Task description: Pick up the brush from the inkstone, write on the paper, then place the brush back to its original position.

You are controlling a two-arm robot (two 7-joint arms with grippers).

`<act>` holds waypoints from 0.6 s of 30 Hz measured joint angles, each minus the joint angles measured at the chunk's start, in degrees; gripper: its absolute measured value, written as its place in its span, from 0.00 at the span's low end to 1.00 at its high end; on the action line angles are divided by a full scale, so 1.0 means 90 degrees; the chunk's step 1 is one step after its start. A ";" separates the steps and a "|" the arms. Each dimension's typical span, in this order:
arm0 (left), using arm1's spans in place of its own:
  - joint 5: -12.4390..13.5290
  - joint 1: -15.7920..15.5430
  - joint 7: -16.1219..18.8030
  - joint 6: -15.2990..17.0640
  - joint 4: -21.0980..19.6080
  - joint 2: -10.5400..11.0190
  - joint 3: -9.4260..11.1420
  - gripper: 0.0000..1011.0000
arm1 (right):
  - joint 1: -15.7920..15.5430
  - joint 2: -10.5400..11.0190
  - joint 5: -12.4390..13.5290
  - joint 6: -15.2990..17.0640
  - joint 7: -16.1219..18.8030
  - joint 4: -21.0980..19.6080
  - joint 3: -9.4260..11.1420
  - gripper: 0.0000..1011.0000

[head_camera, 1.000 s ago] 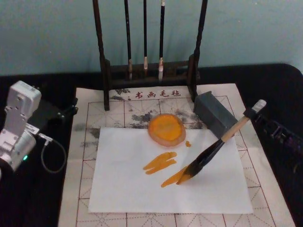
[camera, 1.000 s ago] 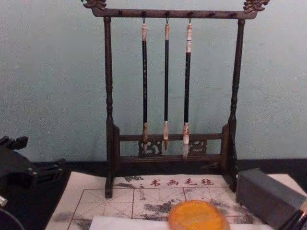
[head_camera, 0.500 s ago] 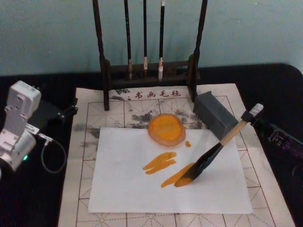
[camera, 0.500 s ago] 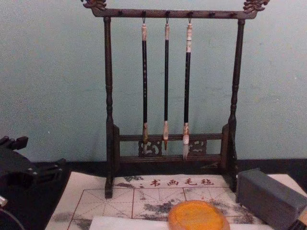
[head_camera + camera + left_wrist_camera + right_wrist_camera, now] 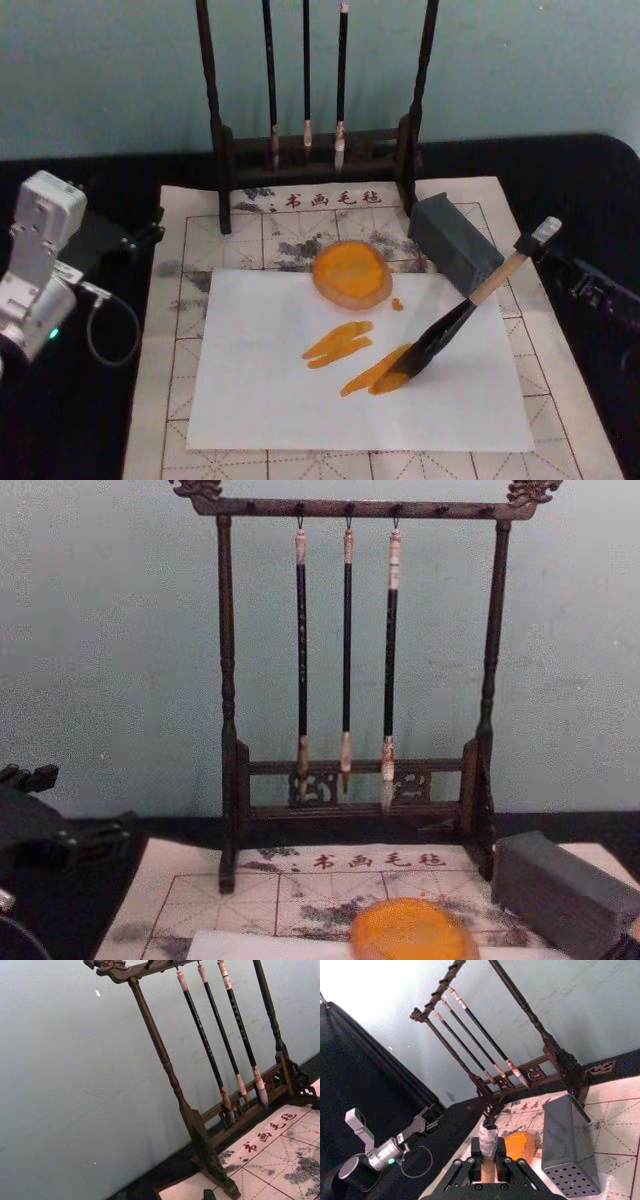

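— Where is your brush right now?
— Your right tool [image 5: 489, 1154] is clamped on the tan upper handle of the brush [image 5: 455, 325], out past the right edge of the gridded mat [image 5: 190, 250]. The brush leans down to the left, and its bristles touch the white paper [image 5: 270, 400] at the right end of the nearer orange stroke [image 5: 372, 376].
— And around it?
— A round orange dish [image 5: 351, 272] overlaps the paper's far edge, with a grey block [image 5: 455, 243] just to its right. Your left tool [image 5: 135, 238] sits parked on the left of the bench [image 5: 70, 430]; it is open.
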 joint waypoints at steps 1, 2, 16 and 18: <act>0.0000 0.0000 0.0000 0.0000 0.0000 0.0000 0.0000 0.99 | -0.0003 -0.0001 -0.0001 -0.0001 -0.0001 0.0001 0.0007 0.18; 0.0000 0.0000 0.0000 0.0000 0.0000 0.0000 0.0000 0.99 | -0.0005 -0.0001 -0.0001 -0.0002 -0.0003 0.0002 0.0013 0.18; 0.0000 0.0000 0.0000 0.0000 0.0000 0.0000 0.0000 0.99 | -0.0080 -0.0007 0.0002 -0.0059 -0.0062 0.0048 0.0157 0.18; 0.0000 0.0000 0.0000 0.0000 0.0000 0.0000 0.0000 0.99 | -0.0089 -0.0008 0.0003 -0.0069 -0.0074 0.0052 0.0175 0.18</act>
